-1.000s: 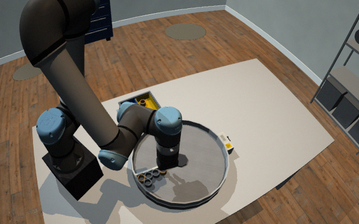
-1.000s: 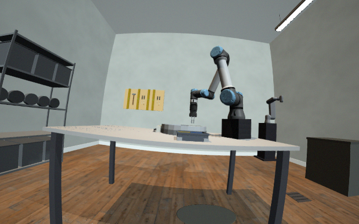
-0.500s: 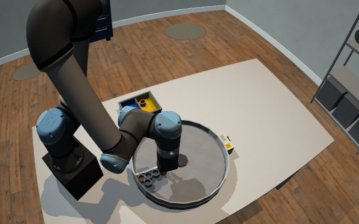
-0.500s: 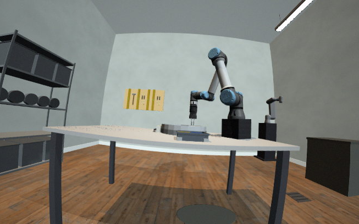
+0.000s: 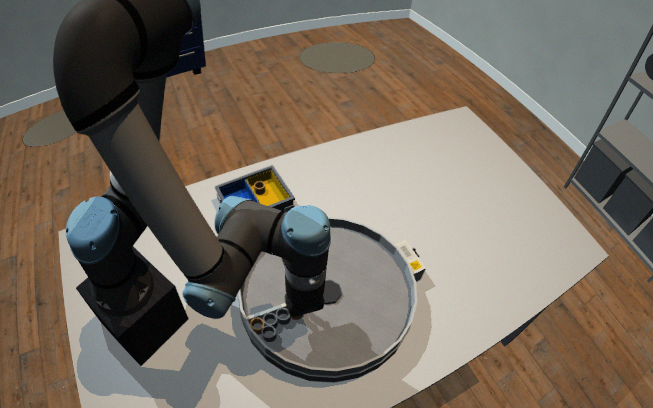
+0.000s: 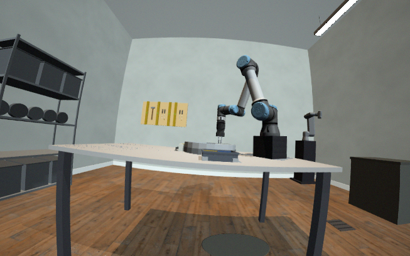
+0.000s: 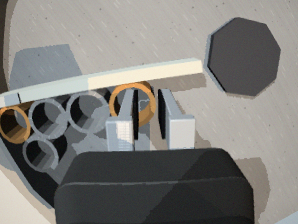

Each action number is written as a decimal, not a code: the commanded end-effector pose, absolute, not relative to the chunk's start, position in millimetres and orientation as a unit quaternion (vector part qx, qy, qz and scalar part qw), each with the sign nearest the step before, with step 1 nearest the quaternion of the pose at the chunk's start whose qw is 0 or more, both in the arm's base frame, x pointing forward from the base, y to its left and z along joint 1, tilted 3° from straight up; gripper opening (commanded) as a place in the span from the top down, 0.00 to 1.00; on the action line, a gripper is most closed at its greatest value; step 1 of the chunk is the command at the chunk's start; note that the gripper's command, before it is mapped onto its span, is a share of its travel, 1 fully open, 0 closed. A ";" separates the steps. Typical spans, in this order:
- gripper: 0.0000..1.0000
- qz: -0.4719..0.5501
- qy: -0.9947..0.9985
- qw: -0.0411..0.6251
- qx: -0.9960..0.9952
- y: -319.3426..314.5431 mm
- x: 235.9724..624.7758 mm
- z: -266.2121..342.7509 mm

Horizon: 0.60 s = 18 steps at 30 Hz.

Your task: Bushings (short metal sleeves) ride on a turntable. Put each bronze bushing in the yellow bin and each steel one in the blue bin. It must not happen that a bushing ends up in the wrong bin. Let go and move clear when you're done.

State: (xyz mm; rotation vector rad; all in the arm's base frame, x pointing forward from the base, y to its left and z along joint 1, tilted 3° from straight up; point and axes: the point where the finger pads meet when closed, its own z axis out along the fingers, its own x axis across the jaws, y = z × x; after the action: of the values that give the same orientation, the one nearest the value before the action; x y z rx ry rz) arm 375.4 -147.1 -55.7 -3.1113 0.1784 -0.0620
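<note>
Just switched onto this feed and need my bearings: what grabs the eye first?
The gripper hangs open and low over a bronze bushing, at the end of a cluster packed against a white bar near the turntable's rim. Beside it sit three steel bushings and another bronze one. Behind the arm, the yellow bin holds one bronze bushing.

Grey-tubed arm with blue joint caps, black wrist, pale grey fingers, black pedestal
</note>
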 end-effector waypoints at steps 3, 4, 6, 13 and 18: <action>0.60 -0.020 0.057 0.012 -0.998 -147.2 376.0 -61.5; 0.60 -0.020 0.057 0.012 -0.998 -147.2 376.0 -61.5; 0.60 -0.020 0.057 0.012 -0.998 -147.2 376.1 -64.3; 0.60 -0.020 0.057 0.012 -0.998 -147.1 376.3 -68.4; 0.60 -0.020 0.057 0.012 -0.998 -147.0 376.6 -73.9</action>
State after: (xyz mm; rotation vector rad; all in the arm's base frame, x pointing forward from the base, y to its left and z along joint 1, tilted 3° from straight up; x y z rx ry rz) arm 376.0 -146.8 -69.3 -3.1114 0.1784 -0.0621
